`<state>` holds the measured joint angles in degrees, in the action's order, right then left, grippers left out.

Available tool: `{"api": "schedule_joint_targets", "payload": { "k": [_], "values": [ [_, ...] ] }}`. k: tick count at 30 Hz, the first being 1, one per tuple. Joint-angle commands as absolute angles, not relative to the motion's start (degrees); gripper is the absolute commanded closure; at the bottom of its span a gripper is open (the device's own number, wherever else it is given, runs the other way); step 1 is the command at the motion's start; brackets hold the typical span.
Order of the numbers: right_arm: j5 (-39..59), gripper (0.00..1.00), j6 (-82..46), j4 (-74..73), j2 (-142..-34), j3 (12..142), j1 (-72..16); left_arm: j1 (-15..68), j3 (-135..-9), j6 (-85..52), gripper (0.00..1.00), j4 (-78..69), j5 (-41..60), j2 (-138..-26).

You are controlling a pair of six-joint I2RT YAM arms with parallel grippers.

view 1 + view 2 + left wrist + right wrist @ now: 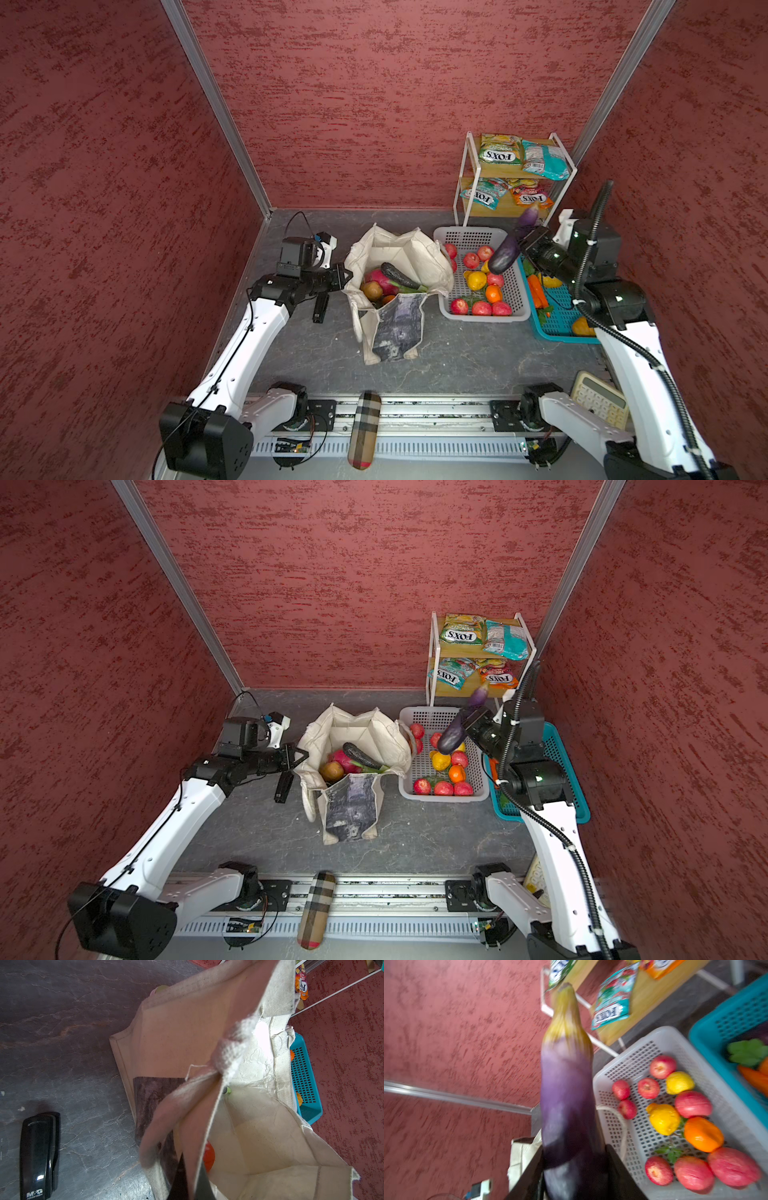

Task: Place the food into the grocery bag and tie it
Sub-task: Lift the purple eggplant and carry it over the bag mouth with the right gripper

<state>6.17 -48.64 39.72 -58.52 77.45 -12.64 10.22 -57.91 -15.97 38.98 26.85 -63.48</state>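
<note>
- Upright and open-mouthed on the grey table (457, 357): cream bag (397, 328), with the printed side toward the near edge.
- Pinched at the bag's left rim by the left gripper (344, 277), pressed together on the cloth. In the left wrist view, a fold of fabric caught between the dark fingers (179, 1180).
- Already inside the bag: pink dragon fruit (377, 277), dark eggplant (401, 276) lying across it, and brown fruit (371, 291) beside both.
- Clamped in the right gripper (523, 246), right of the bag and up in the air: purple eggplant (504, 257), tilted, with the stalk end higher. Jaws closed on its middle, though blurred in the right wrist view.
- Just right of the bag, below that eggplant: white basket (486, 318) with red apples (482, 308) and yellow and orange pieces.
- Farther right of the bag: blue basket (561, 328) with carrots (536, 291).
- Behind the bag and to its right, against the wall: rack (505, 206) with snack packets (500, 154) on both shelves.
- Left of the bag, flat on the table near the closed gripper: black stapler (320, 308).
</note>
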Motion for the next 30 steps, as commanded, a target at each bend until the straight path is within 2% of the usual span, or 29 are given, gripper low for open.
{"api": "schedule_joint_targets", "payload": {
  "k": [1,6,11,21,30],
  "values": [
    [-0.5,0.67,-48.6,34.6,-61.7,81.2,-21.3,10.7,-58.6,-15.0,1.00,39.3,26.7,-63.4],
    [-5.9,0.66,-43.9,32.9,-69.5,87.2,-35.3,10.7,-58.5,-14.9,1.00,39.4,26.4,-63.5],
    [-8.1,0.66,-38.9,32.3,-76.7,91.6,-42.3,10.7,-58.5,-14.9,1.00,39.4,26.3,-63.5],
    [-7.6,0.66,-37.7,28.9,-85.4,93.8,-46.5,10.7,-58.6,-14.8,1.00,39.6,26.1,-63.4],
    [-7.1,0.66,-37.9,27.3,-88.9,94.2,-48.2,10.7,-58.6,-14.7,1.00,39.6,26.1,-63.1]
  ]
}}
